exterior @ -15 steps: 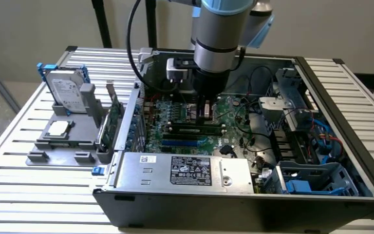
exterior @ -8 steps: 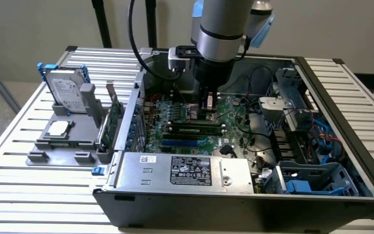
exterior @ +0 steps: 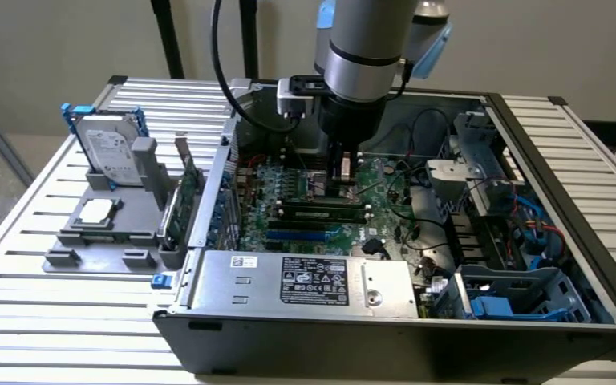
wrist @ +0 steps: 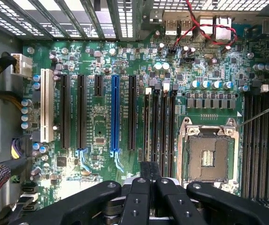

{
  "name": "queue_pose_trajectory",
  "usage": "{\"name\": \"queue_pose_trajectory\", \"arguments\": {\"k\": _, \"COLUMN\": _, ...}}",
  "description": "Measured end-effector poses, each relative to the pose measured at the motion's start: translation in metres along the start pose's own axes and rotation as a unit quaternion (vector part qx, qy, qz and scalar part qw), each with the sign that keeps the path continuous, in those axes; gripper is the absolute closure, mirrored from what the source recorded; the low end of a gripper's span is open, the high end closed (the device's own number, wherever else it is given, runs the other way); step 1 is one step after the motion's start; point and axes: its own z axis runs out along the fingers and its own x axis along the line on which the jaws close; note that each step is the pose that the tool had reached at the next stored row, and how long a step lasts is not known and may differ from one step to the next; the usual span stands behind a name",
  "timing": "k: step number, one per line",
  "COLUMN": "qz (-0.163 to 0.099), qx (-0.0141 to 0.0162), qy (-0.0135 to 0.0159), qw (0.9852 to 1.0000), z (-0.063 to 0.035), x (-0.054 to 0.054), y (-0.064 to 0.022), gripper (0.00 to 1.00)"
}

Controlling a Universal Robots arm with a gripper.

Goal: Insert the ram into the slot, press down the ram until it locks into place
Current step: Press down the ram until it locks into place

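Note:
The ram is a thin green stick that stands edge-up in one of the long black slots on the motherboard. In the wrist view the ram shows edge-on in the first of several parallel black slots. My gripper hangs straight down over the ram's middle with its fingers shut together and nothing held between them. The black fingertips line up with that slot. Whether they touch the ram's top edge I cannot tell.
The blue slot and a white slot lie beside the ram slots, and the bare CPU socket is on the other side. A grey fixture outside the case holds a hard drive and an upright green card. The power supply is at the case front.

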Motion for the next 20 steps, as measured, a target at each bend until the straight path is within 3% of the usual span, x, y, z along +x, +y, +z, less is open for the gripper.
{"name": "queue_pose_trajectory", "arguments": {"k": 8, "qz": 0.001, "qx": -0.0001, "qy": 0.0001, "qw": 1.0000, "z": 0.0001, "x": 0.0001, "y": 0.0000, "gripper": 0.89}}
{"name": "queue_pose_trajectory", "arguments": {"k": 12, "qz": 0.030, "qx": -0.0005, "qy": -0.0015, "qw": 0.9996, "z": 0.0007, "x": 0.0001, "y": 0.0000, "gripper": 0.89}}
{"name": "queue_pose_trajectory", "arguments": {"k": 16, "qz": 0.066, "qx": -0.0001, "qy": -0.0033, "qw": 0.9978, "z": 0.0014, "x": 0.0001, "y": -0.0001, "gripper": 0.89}}
{"name": "queue_pose_trajectory", "arguments": {"k": 20, "qz": 0.102, "qx": 0.0003, "qy": -0.0051, "qw": 0.9948, "z": 0.0022, "x": 0.0001, "y": -0.0001, "gripper": 0.89}}
